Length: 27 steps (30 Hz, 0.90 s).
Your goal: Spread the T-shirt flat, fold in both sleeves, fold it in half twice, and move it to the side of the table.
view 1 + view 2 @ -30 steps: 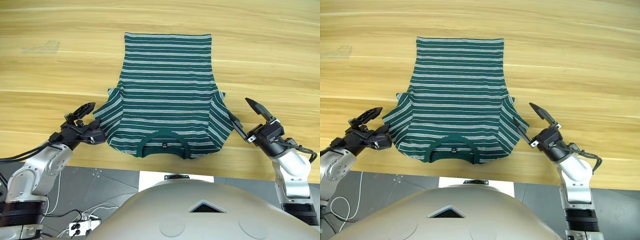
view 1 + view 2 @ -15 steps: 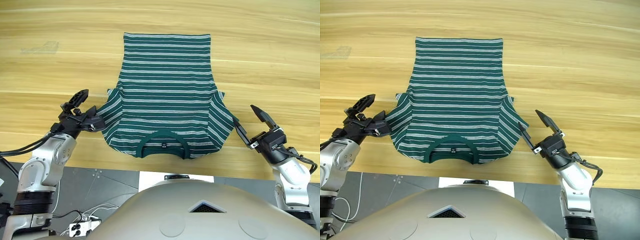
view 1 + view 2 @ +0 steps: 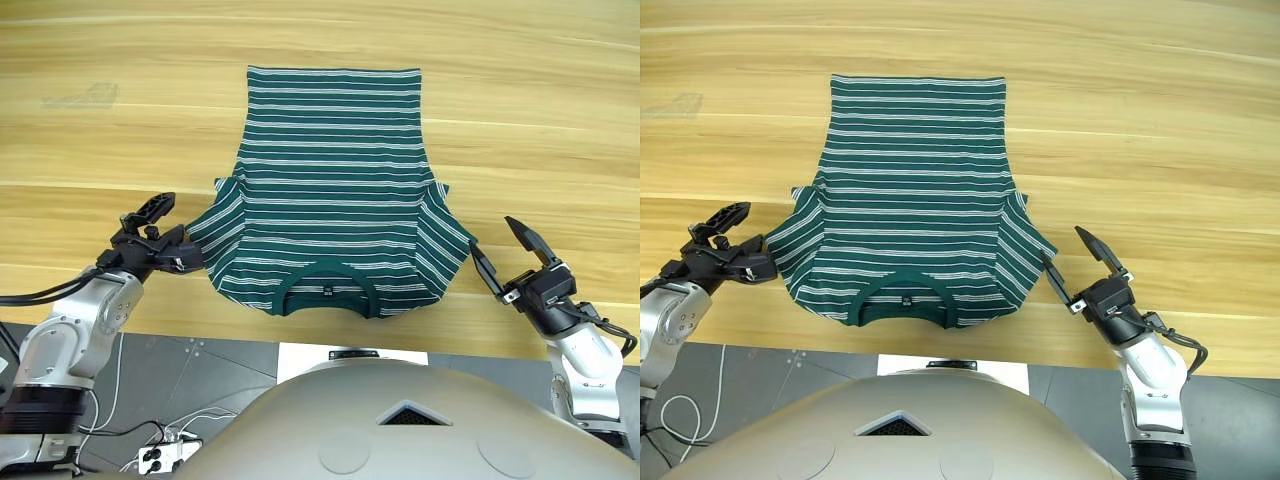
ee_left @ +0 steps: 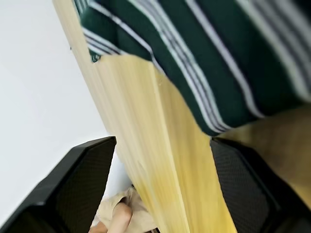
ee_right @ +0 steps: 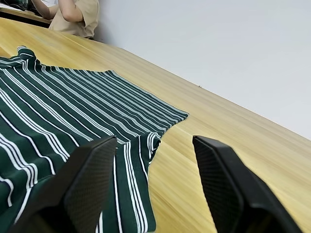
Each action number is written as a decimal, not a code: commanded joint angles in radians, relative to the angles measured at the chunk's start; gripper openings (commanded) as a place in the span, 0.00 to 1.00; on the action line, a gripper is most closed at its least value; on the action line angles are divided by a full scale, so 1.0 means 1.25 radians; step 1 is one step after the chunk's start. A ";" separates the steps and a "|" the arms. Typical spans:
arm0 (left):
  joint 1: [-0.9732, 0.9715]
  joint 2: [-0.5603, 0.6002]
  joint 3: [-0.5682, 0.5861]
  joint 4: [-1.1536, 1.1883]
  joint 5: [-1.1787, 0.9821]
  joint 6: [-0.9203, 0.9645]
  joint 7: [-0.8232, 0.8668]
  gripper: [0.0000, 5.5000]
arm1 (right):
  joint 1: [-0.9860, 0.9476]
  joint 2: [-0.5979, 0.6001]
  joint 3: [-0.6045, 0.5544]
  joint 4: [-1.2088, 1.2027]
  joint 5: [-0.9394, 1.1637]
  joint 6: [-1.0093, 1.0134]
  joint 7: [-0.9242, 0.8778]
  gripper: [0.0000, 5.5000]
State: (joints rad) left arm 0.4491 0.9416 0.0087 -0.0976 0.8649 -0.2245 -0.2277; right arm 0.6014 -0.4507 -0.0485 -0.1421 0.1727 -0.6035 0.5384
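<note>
A dark green T-shirt (image 3: 335, 200) with thin white stripes lies flat on the wooden table (image 3: 540, 110), collar toward the near edge, both sleeves spread out. My left gripper (image 3: 165, 232) hovers open just off the left sleeve's tip (image 3: 215, 235), near the table's front edge. My right gripper (image 3: 503, 258) stands open beside the right sleeve (image 3: 445, 245), its inner finger close to the sleeve's hem. In the right wrist view the striped sleeve (image 5: 136, 155) lies between and beyond the two open fingers (image 5: 92, 189). The left wrist view has the sleeve edge (image 4: 204, 92) beyond that gripper's open fingers (image 4: 77, 179).
The table stretches far beyond the shirt on the left, right and back. Its front edge (image 3: 200, 335) runs just under both grippers, with grey floor below.
The left gripper has dropped slightly lower and back from the sleeve. The right gripper has drifted lower and toward the near edge, staying open.
</note>
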 commanded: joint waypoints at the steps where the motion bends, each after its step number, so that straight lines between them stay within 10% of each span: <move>1: 0.088 0.033 -0.058 -0.020 -0.028 -0.055 -0.082 0.65 | -0.008 -0.004 -0.006 -0.016 -0.001 0.005 0.002 0.53; 13: -0.031 0.008 -0.139 0.066 -0.022 -0.066 -0.048 0.65 | -0.013 0.003 0.012 -0.037 -0.001 0.014 0.003 0.53; 27: -0.075 0.015 -0.201 0.128 -0.023 -0.091 -0.034 0.18 | -0.008 0.008 0.013 -0.036 0.010 0.018 0.006 0.53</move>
State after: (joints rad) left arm 0.2998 0.9830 -0.1525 0.0140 0.8148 -0.3124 -0.2150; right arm 0.5932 -0.4440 -0.0313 -0.1786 0.1745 -0.5931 0.5428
